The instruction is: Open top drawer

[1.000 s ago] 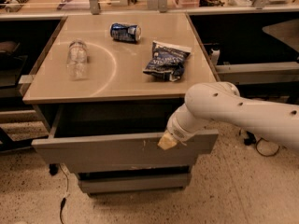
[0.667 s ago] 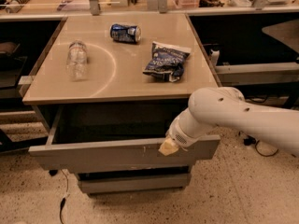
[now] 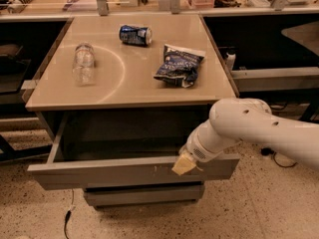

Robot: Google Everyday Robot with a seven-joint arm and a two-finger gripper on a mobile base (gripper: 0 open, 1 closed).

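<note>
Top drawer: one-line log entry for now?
wide grey handleless top drawer: partly open | gripper: at its front edge, right of centre

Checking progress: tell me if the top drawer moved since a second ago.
Yes. The top drawer slid further out from the tabletop, toward the camera; gripper at its front edge.

Arm (image 3: 264, 131) in from R of view, wrist (image 3: 207, 146) angled down-left, gripper (image 3: 183, 164) low centre.

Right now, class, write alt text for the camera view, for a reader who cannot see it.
The wide grey top drawer stands pulled out, the pale claw at its front edge. A clear plastic bottle, blue can and dark snack bag lie on the beige tabletop.
</note>
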